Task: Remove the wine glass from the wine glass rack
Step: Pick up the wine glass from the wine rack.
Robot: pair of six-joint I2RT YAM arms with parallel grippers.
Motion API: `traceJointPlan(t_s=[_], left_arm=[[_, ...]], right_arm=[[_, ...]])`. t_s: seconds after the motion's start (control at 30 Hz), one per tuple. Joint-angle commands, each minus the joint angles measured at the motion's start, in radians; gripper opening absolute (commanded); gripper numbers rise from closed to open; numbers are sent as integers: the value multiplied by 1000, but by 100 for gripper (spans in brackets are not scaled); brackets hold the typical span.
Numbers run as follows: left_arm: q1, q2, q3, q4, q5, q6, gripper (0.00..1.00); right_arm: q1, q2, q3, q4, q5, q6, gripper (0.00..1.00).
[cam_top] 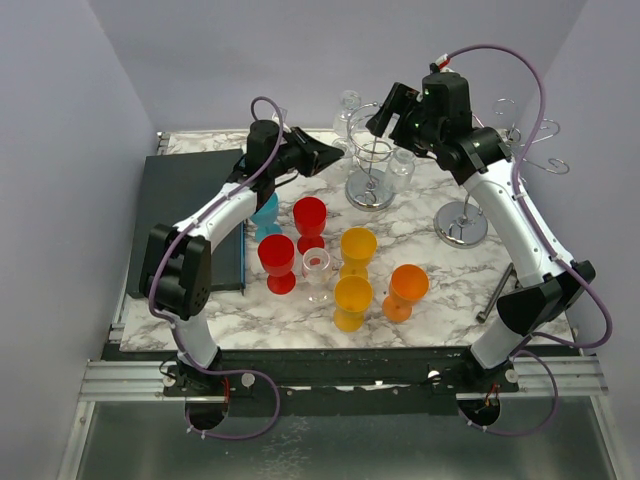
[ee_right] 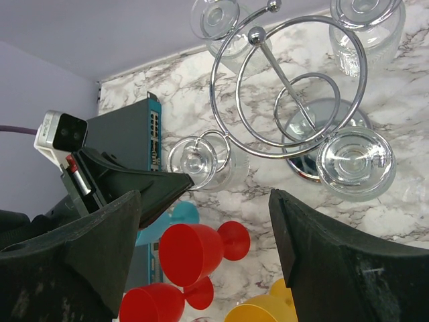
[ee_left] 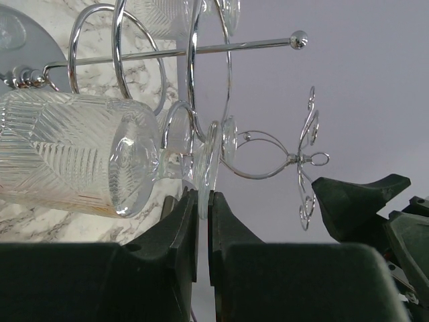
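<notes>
**A:** Looking at a marble-print table point(cam_top: 440, 290) boxed in by pale lilac walls point(cam_top: 60, 150). Spotting the wine glass rack point(cam_top: 371, 172), chrome, standing near the far edge, roughly midway along it.

**B:** Locating the wine glass point(ee_left: 74, 157)?

**A:** Finding it on the rack's left side, not off yet. Stem sitting in a small ring, ribbed bowl hanging down toward the table, foot facing the left gripper point(ee_left: 204, 201).

**B:** Checking those fingers?

**A:** Nearly pressed together, pinching the rim of the glass's foot between the pads.

**B:** Checking the right gripper point(ee_right: 204, 201)?

**A:** Hovering above the rack, fingers spread wide, gripping nothing, touching nothing.

**B:** Logging anything else?

**A:** Counting three more clear glasses point(ee_right: 352, 161) hanging on the same rack. Noting coloured goblets point(cam_top: 358, 245), red, yellow and orange, clustering mid-table toward the near edge, well apart from the rack. Noting a second rack point(cam_top: 462, 222) with curly hooks standing toward the right edge, and a dark slab point(cam_top: 190, 200) lying along the left edge.
</notes>
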Motion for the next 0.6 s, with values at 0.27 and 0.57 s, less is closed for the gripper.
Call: traceJointPlan(t_s=[0.27, 0.57], left_arm=[[9, -89, -42, 127, 127, -37, 0], [28, -131, -77, 139, 136, -39, 0]], right_arm=[[8, -20, -4, 21, 27, -6, 83], [8, -18, -7, 19, 24, -1, 83]])
